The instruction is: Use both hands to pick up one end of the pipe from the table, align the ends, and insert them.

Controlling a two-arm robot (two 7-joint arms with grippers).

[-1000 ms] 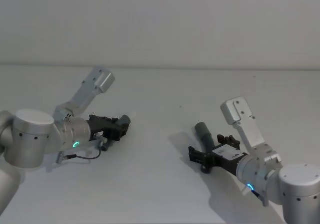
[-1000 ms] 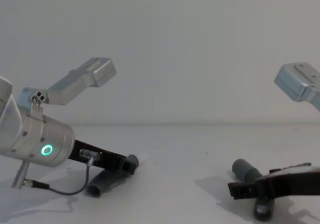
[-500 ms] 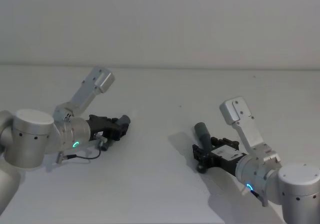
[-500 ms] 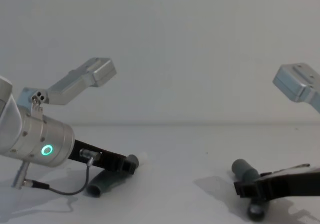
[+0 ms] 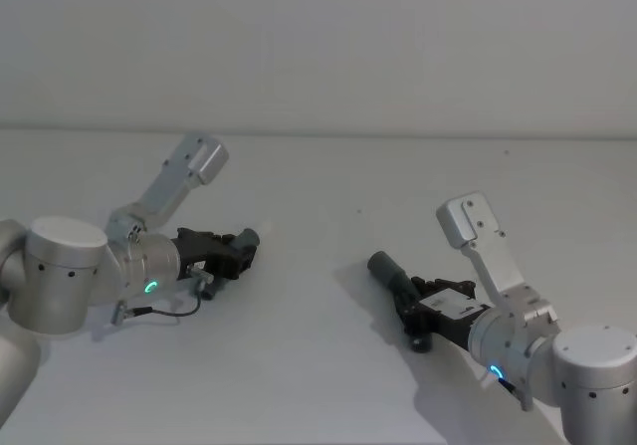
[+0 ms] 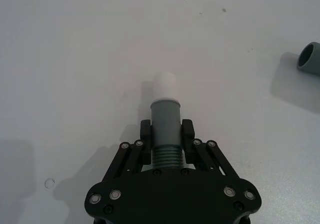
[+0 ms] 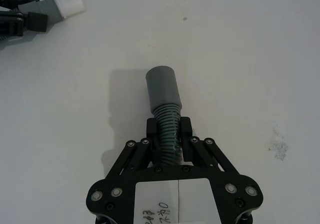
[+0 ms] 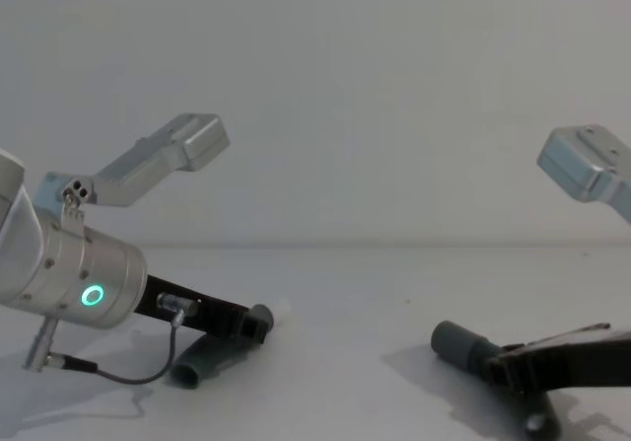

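Swung since a second ago: right hose piece (image 7: 162, 86), open end now toward the left arm | right claw (image 7: 169, 132) clamped on its ribs | left claw (image 6: 166, 134) grips left hose piece (image 6: 165, 115), white tip (image 6: 164, 86) ahead of it in wrist view | chest view: bent tail (image 8: 202, 362) below that claw | white table (image 8: 355, 362), plain wall (image 8: 394, 86).

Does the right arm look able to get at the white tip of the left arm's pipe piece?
Probably yes: bare table lies between the right end effector, shut on its pipe piece, and the white tip.
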